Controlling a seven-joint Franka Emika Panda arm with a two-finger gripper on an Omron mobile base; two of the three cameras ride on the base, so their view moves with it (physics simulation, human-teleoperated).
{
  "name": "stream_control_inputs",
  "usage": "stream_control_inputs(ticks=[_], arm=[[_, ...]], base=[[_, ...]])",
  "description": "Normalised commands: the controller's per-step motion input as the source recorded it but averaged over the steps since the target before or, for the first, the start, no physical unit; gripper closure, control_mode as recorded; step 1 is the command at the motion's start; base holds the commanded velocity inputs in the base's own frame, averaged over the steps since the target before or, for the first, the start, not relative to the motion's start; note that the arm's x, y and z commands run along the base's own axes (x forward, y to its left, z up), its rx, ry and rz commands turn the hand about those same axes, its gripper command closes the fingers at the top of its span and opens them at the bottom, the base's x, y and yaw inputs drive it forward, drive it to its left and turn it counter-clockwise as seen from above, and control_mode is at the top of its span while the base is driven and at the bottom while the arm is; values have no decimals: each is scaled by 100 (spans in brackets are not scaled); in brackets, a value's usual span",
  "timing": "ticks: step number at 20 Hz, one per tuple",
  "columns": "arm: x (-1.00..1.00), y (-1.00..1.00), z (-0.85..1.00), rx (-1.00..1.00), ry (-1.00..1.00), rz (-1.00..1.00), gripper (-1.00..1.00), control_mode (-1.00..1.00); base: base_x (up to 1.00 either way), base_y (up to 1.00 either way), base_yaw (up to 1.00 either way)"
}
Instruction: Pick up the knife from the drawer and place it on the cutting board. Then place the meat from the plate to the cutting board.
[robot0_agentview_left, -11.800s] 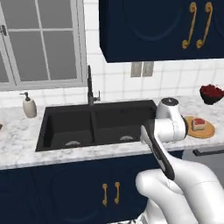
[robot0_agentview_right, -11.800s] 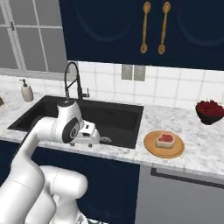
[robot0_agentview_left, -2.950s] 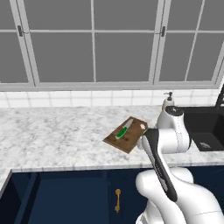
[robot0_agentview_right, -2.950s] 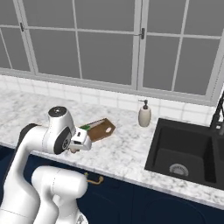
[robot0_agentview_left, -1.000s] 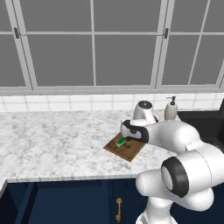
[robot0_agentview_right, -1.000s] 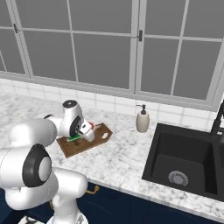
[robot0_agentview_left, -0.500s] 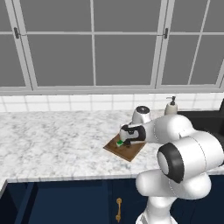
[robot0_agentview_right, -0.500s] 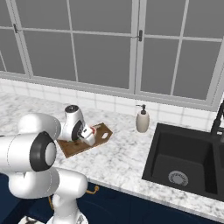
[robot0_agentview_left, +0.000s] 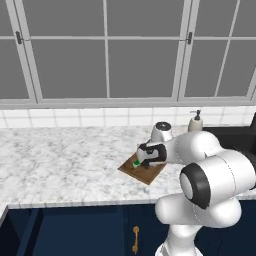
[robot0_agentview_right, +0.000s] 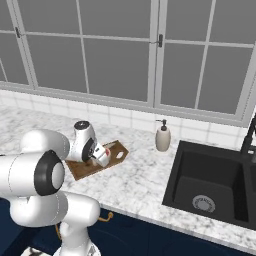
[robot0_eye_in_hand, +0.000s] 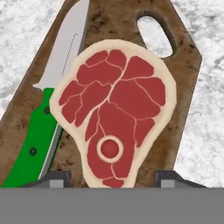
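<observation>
One flat slice, the meat lies on the board, partly over the knife along the board's left edge in the hand view. It looks thick, soft and light, with a pale fat rim and a small round bone. I judge it would bend and could slip, so a hold across its narrow lower end, near the bone, seems best. The knife is stiff, with a green handle that is the safe place to grip.

The gripper hangs just above the meat, with its jaws apart, one tip on each side of the lower end, and holding nothing. The board rests on the counter, near the front edge. The arm is folded low, and its hand points down over the board.
</observation>
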Motion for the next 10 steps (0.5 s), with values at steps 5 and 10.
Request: stream_control_inputs(ticks=[5, 10], arm=[[0, 0, 16, 0, -5, -3, -100, -100], [-36, 6, 91, -3, -10, 0, -100, -100]], base=[[0, 0, 0], [0, 0, 0]])
